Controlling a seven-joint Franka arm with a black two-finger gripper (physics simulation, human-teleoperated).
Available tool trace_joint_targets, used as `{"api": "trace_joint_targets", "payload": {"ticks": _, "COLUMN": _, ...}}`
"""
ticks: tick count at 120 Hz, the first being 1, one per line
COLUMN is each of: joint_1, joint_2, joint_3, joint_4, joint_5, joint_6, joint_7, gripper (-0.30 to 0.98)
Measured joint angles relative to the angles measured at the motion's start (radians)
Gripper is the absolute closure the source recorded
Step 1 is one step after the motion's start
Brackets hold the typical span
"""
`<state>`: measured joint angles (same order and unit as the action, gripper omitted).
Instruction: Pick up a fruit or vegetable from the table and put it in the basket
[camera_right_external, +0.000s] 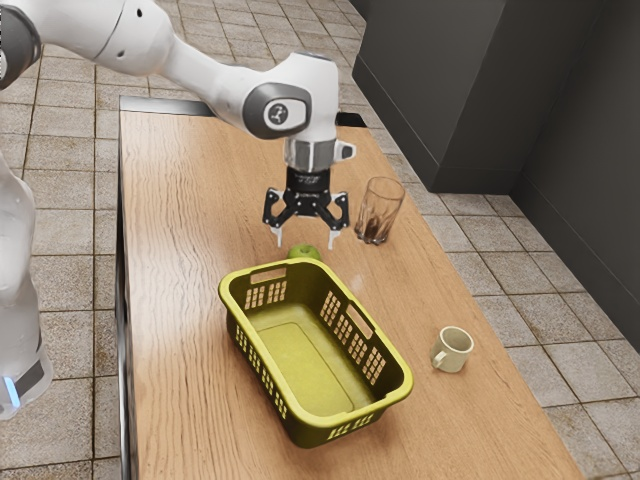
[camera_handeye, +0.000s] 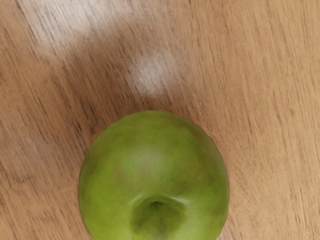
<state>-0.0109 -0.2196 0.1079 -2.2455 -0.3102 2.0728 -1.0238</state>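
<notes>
Exterior view, left to right along the bench (camera_right_external: 175, 300): one yellow-green basket (camera_right_external: 300, 365), empty, lies between the bench's left and right edges. Just beyond its far rim sits one green apple (camera_right_external: 303, 251), on the bench; the claw (camera_right_external: 307, 240) is open above it, fingers apart. One clear glass (camera_right_external: 380, 212) stands near the right edge; farther along that edge, one beige mug (camera_right_external: 453, 350). The arm's round emblem (camera_right_external: 280, 113) has no words I can read.

In the exterior view we see a clear glass (camera_right_external: 383, 203) right of centre, above the middle, and a pale mug (camera_right_external: 455, 351) at lower right. Dark grey panels (camera_right_external: 430, 95) fill our upper right, with floor tiles (camera_right_external: 585, 372) below.
</notes>
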Motion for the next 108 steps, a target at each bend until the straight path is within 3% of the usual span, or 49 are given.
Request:
{"api": "trace_joint_targets", "payload": {"ticks": 81, "joint_1": 0.010, "joint_2": 0.137, "joint_3": 0.020, "joint_4": 0.002, "joint_5": -0.073, "joint_6": 0.071, "joint_7": 0.064, "gripper": 0.00}}
{"api": "trace_joint_targets", "payload": {"ticks": 98, "joint_1": 0.007, "joint_2": 0.138, "joint_3": 0.021, "joint_4": 0.005, "joint_5": -0.071, "joint_6": 0.084, "joint_7": 0.070, "gripper": 0.26}}
{"api": "trace_joint_targets", "payload": {"ticks": 108, "joint_1": 0.006, "joint_2": 0.131, "joint_3": 0.021, "joint_4": 0.008, "joint_5": -0.067, "joint_6": 0.088, "joint_7": 0.072, "gripper": 0.33}}
